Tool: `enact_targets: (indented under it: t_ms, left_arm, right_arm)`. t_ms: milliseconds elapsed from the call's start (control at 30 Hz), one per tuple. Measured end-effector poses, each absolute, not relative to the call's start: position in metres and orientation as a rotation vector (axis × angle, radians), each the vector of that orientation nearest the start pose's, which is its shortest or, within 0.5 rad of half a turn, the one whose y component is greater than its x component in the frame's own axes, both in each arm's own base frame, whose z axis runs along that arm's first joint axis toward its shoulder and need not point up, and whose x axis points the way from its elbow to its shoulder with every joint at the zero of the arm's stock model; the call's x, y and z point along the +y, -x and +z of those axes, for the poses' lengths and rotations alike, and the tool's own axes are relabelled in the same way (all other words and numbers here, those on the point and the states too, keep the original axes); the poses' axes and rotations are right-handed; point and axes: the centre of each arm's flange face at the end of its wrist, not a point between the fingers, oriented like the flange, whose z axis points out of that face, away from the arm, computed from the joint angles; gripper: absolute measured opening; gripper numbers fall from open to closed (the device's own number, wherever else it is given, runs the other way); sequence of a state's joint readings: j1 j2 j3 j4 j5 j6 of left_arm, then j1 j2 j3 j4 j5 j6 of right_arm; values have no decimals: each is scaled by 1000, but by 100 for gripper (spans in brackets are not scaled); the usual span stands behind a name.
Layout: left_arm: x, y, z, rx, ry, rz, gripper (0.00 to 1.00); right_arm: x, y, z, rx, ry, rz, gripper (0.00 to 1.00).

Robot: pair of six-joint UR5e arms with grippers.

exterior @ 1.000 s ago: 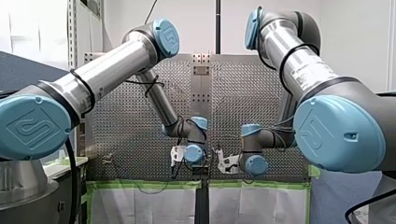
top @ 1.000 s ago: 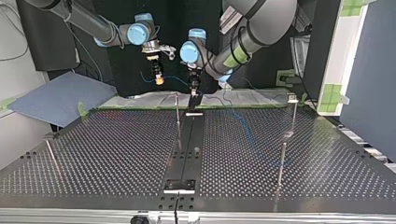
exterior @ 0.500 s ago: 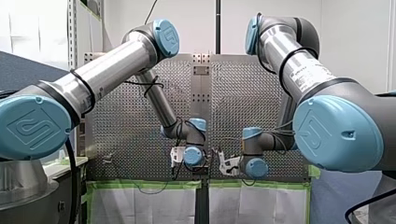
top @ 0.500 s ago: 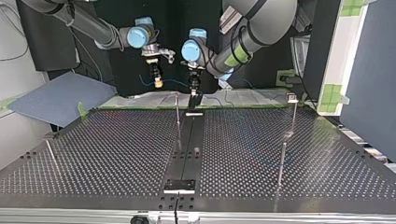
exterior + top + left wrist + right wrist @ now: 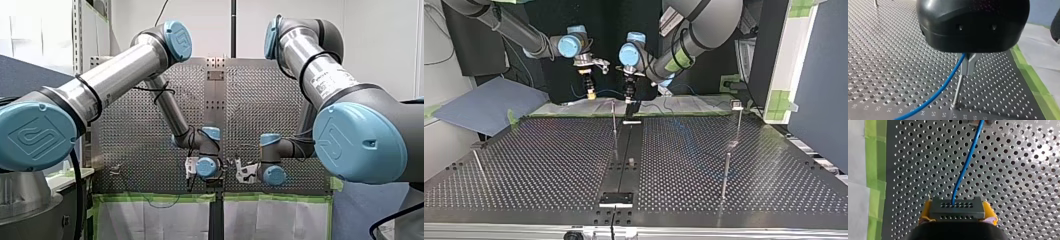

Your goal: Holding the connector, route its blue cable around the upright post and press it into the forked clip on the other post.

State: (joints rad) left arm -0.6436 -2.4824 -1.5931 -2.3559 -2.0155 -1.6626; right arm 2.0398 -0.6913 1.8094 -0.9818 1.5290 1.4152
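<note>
My right gripper (image 5: 957, 218) is shut on a dark connector block (image 5: 957, 207), held between its yellow pads. The blue cable (image 5: 965, 167) runs from the block straight ahead over the perforated table. In the top view my right gripper (image 5: 589, 93) hangs beside my left gripper (image 5: 628, 97) at the far edge. In the left wrist view the gripper's grey fingers show below its black body. The blue cable (image 5: 943, 87) comes out from between the closed fingers, with a thin post (image 5: 958, 90) behind them. I cannot tell whether the cable sits in the forked clip.
Several thin upright posts stand on the table: one near the middle (image 5: 614, 127), two at the top view's right (image 5: 738, 122) (image 5: 725, 175), one at its left (image 5: 479, 167). A black rail (image 5: 624, 160) runs down the middle. Green tape (image 5: 1033, 82) lines the table's edge.
In the top view my right gripper has come down a little and slightly closer to my left gripper, still holding the connector. My left gripper has hardly moved.
</note>
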Motion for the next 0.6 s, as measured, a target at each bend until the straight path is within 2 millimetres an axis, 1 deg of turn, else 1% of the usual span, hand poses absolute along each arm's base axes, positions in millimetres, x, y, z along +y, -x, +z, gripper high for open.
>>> enact_targets:
  t_ms: [167, 367, 600]
  left_arm:
    - [-461, -463, -4, 1696, -131, -211, 0]
    - [-463, -468, -5, 1699, -116, -266, 0]
    - [-462, -472, -8, 1704, -103, -281, 0]
  right_arm:
    - [-466, -383, -30, -853, -1723, 1382, 0]
    - [-478, -375, -28, -865, -1704, 1378, 0]
    - [-488, -368, -27, -873, -1706, 1363, 0]
